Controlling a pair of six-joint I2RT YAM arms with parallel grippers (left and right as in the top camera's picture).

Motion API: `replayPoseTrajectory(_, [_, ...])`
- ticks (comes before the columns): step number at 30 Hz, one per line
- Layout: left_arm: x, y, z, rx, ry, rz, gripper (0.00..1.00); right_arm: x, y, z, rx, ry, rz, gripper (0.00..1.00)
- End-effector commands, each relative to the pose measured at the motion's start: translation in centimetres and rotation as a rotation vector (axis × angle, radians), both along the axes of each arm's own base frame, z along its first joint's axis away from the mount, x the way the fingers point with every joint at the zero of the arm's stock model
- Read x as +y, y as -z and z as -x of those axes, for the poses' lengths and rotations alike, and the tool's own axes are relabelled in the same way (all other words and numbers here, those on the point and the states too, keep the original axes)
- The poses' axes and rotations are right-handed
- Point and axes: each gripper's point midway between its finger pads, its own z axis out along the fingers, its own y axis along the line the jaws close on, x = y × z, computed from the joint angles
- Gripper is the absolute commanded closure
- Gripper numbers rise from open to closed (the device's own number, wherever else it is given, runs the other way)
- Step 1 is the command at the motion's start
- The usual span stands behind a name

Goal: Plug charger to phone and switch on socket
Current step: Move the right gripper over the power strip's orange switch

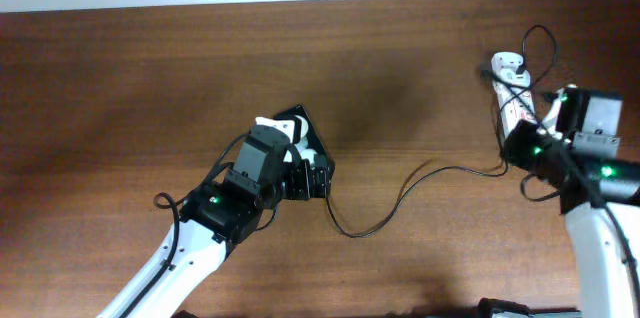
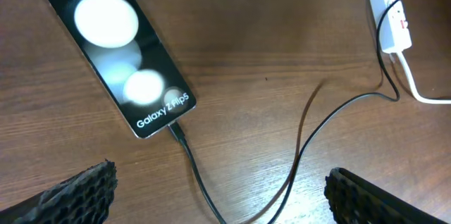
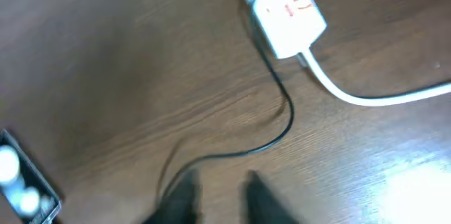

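The black phone (image 2: 116,62) lies face up with white circles on its screen. The charger (image 2: 184,146), a thin black cable, has its plug tip in the phone's bottom edge and runs on to the white socket strip (image 2: 394,5). My left gripper (image 2: 222,203) is open wide and empty, its fingers either side of the cable, just short of the phone. In the overhead view it (image 1: 305,173) covers most of the phone (image 1: 300,118). My right gripper (image 3: 224,199) is blurred, its fingers a little apart and empty, below the socket (image 3: 289,5). It (image 1: 518,143) sits beside the socket (image 1: 512,88).
The charger cable (image 1: 400,198) loops across the wooden table (image 1: 150,78) between both arms. The socket's thick white cord (image 3: 366,97) curves off to the right. A loop of black cable (image 1: 545,43) lies by the socket's far end.
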Motion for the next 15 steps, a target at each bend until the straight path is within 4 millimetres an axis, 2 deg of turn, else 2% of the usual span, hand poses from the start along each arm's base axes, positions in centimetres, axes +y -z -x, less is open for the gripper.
replayPoseTrajectory(1, [0.1, -0.4, 0.0, -0.024, 0.006, -0.008, 0.01, -3.7, -2.1, -2.3, -0.049, 0.118, -0.004, 0.96])
replayPoseTrajectory(2, [0.1, -0.4, 0.0, -0.024, 0.006, -0.008, 0.01, -4.7, -2.2, -2.9, -0.044, 0.140, -0.006, 0.96])
replayPoseTrajectory(3, [0.1, -0.4, 0.0, -0.024, 0.006, -0.008, 0.01, -6.5, -2.0, -4.6, -0.025, 0.174, -0.016, 0.96])
replayPoseTrajectory(5, [0.1, -0.4, 0.0, -0.024, 0.006, -0.008, 0.01, -8.4, -0.5, -7.2, 0.017, 0.190, -0.066, 0.96])
replayPoseTrajectory(6, [0.1, -0.4, 0.0, -0.024, 0.006, -0.008, 0.01, -9.4, 0.5, -8.2, 0.039, 0.216, -0.094, 0.96])
replayPoseTrajectory(7, [0.1, -0.4, 0.0, -0.024, 0.006, -0.008, 0.01, -10.8, 2.6, -10.2, 0.066, 0.228, -0.160, 0.96])
replayPoseTrajectory(8, [0.1, -0.4, 0.0, -0.024, 0.006, -0.008, 0.01, -11.4, 3.6, -10.8, 0.078, 0.234, -0.179, 0.96])
replayPoseTrajectory(9, [0.1, -0.4, 0.0, -0.024, 0.006, -0.008, 0.01, -12.7, 5.5, -11.9, 0.105, 0.252, -0.191, 0.96])
replayPoseTrajectory(11, [0.1, -0.4, 0.0, -0.024, 0.006, -0.008, 0.01, -13.8, 7.7, -13.7, 0.103, 0.255, -0.191, 0.96])
replayPoseTrajectory(15, [0.1, -0.4, 0.0, -0.024, 0.006, -0.008, 0.01, -15.2, 10.7, -16.2, 0.065, 0.253, -0.177, 0.96])
